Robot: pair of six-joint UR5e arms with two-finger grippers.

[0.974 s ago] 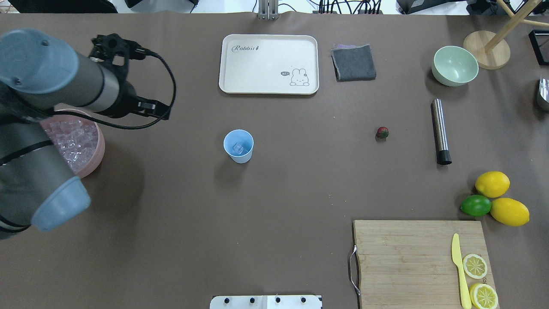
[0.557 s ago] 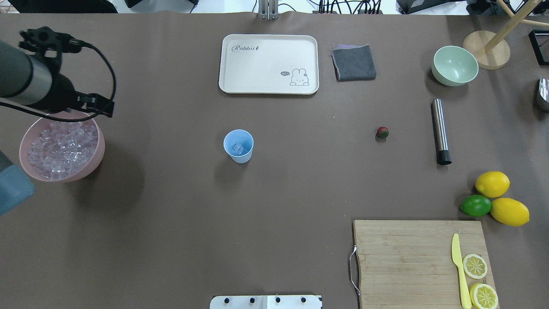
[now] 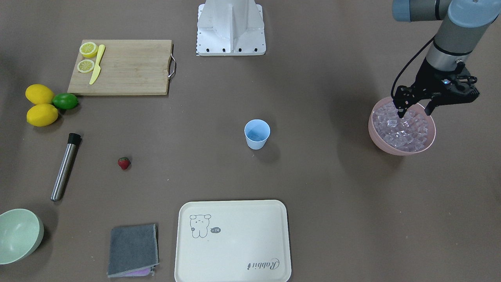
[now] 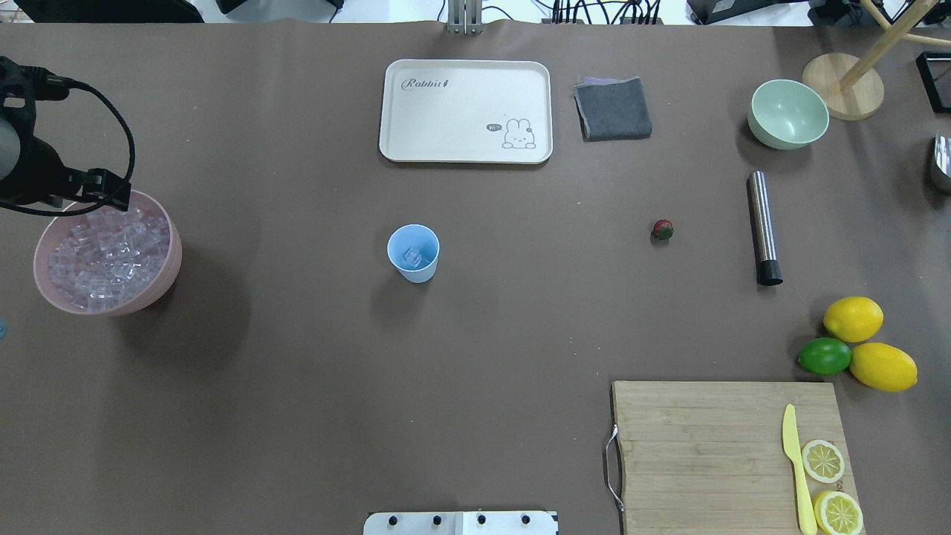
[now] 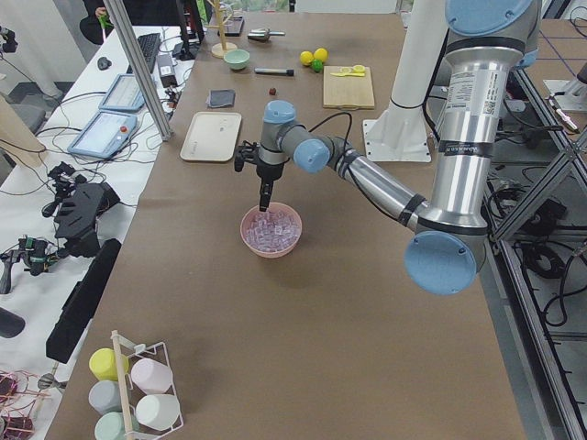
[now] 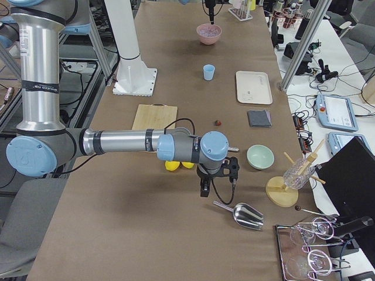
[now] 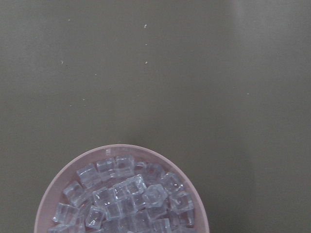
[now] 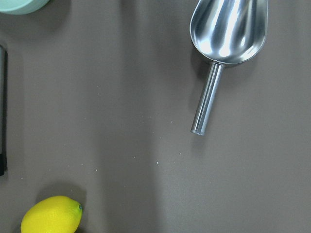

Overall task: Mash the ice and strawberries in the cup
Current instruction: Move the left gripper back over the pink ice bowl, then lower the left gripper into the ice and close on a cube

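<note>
Over the pink bowl [image 3: 403, 152] | left gripper [image 3: 415, 111]: jaws parted, empty, above the ice [image 3: 405, 133] | step: likely fetching ice | next: lower, pinch a cube, carry to the cup [image 3: 257, 134]

The left gripper [image 3: 414, 112] is matt black. Right beneath it the ice [image 3: 403, 129] is clear and glassy, bright on its faces, heaped in a pink bowl [image 3: 403, 152] of smooth plastic with a dull sheen. The table cover [image 4: 297, 386] under them is matt brown and looks like paper. Well off from the gripper, toward the table's middle, the cup [image 4: 417, 273] is smooth light blue plastic with a glassy cube inside. The cream tray [image 4: 466, 111] has a smooth satin face, and the folded cloth [image 4: 613, 109] is soft grey fabric. Farthest from the gripper are a brushed-metal cylinder [image 4: 761, 223] with a black end, a grained wooden cutting board [image 4: 706, 446] and a polished steel scoop [image 8: 228, 29], mirror-bright.
</note>
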